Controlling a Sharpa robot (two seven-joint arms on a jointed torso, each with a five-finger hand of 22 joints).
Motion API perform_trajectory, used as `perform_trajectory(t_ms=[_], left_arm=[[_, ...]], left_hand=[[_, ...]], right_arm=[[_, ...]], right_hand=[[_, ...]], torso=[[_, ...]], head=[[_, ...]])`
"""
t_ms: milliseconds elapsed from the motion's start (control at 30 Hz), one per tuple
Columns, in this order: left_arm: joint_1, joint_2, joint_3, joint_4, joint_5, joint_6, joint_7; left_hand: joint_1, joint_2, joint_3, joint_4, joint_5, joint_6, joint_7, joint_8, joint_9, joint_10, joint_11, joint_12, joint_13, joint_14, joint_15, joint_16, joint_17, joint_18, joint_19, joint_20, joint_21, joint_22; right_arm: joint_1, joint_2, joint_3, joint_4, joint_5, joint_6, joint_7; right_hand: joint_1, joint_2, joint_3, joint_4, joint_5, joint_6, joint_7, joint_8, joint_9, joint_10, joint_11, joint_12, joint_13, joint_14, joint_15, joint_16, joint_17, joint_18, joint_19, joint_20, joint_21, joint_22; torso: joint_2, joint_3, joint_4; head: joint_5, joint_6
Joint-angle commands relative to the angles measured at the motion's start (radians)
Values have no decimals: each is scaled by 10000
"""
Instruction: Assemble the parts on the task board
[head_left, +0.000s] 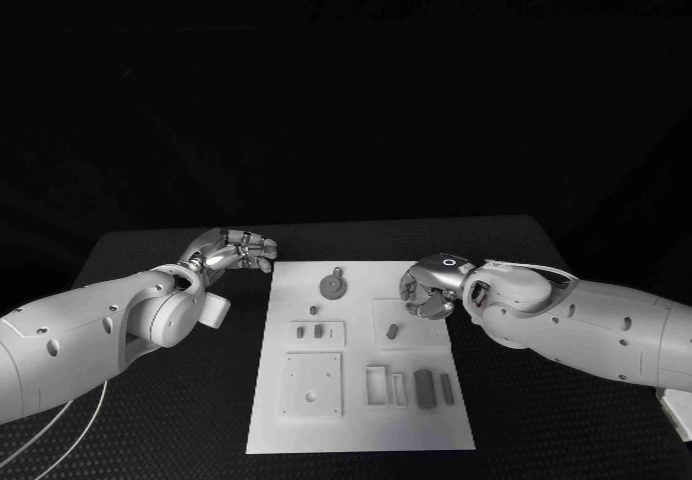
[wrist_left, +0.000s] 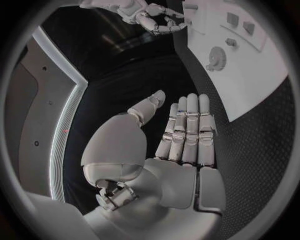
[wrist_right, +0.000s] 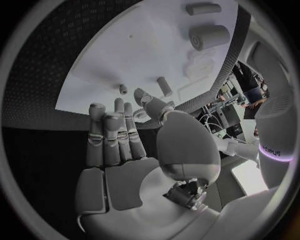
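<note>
Entry: opening approach, nothing yet picked up.

Board (head_left: 361, 420): white plate lying at the middle of the surface (head_left: 188, 420), long side running from the near edge toward the far edge.

Parts: I counted a gear (head_left: 333, 287) near the board's far edge, two small pegs (head_left: 309, 330) in a raised block below it, a lone peg (head_left: 392, 330) toward the board's right side, and two upright bars (head_left: 434, 388) beside slotted frames toward the near right corner.

Left hand (head_left: 231, 250): I held it off the board's far left corner, over bare surface. Fingers straight and together in its wrist view, thumb apart, nothing in them.

Right hand (head_left: 431, 287): I held it over the board's right edge, just beside the lone peg. Fingers curled, palm empty, touching nothing that I could see.

Step, as I judged it: choosing a first part. The next move called for lowering the right hand onto the lone peg and pinching it cleanly.

Hard to make out: which parts already sat seated in their recesses; the recess shapes; the board's far right corner, partly hidden behind the right hand.
</note>
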Motion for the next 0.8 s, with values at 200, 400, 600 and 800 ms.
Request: perform_trajectory(t_ms=[200,400,600,800], left_arm=[[11,44,8,61,293,161,195],[11,35,8,82,294,167,193],[11,20,8,61,300,172,167],[11,30,8,58,300,189,156]], left_hand=[[-120,30,-100,-14,-56,-44,7,39,-24,-127,13,-18,-30,-4,77,-118,40,-77,11,97,-80,-33],[-133,36,-127,-10,-56,-55,11,41,-34,-173,31,-24,-45,-2,86,-168,68,-75,7,107,-108,-46],[-150,42,-148,-4,-56,-65,15,40,-43,-206,45,-26,-56,-1,92,-203,91,-75,5,114,-129,-55],[-159,49,-159,0,-55,-73,18,40,-49,-226,52,-25,-62,4,94,-226,109,-72,7,117,-142,-61]], right_arm=[[-132,177,-24,-288,-1029,64,-663],[-193,289,-29,-396,-1242,-156,-800],[-244,397,-33,-497,-1230,-67,-738],[-334,492,-36,-550,-1125,21,-671]], right_hand=[[-64,-215,-58,48,24,-65,12,-21,-12,177,85,-146,-90,43,7,28,-27,310,92,-17,16,-21],[-71,-278,-45,56,23,-118,33,-55,-31,164,102,-220,-140,36,24,20,-31,310,98,-19,-5,-30],[-69,-284,-39,58,24,-122,35,-58,-34,168,104,-230,-148,34,26,19,-32,310,100,-20,-8,-32],[-46,-212,-7,73,24,-96,24,-46,-35,240,94,-239,-162,40,18,22,-32,310,115,-24,-18,-38]], torso=[[-17,-36,37],[-1,-7,31],[-10,7,20],[-7,4,12]], head=[[100,-121],[165,-164],[206,-189],[266,-243]])
